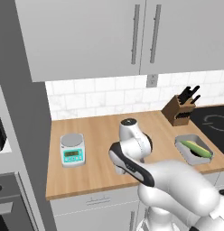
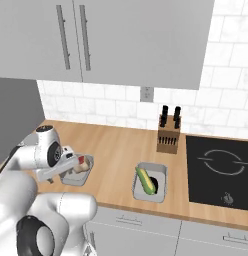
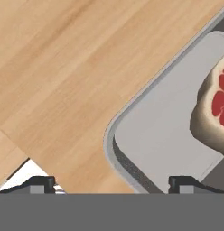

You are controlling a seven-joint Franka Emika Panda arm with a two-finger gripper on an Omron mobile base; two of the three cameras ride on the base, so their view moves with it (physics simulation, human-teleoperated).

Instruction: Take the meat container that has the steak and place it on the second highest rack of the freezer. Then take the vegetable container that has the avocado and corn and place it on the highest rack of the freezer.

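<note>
I'm hovering my two-finger gripper (image 3: 111, 182), jaws spread, straddling the corner rim of the shallow grey rectangular meat tray (image 3: 163, 131), red steak (image 3: 215, 110) lying at two o'clock.

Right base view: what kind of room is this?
A rendered home kitchen, most likely: a wooden counter under grey wall cabinets, a black induction cooktop set into it, and a knife block against the white tiled wall.
</note>
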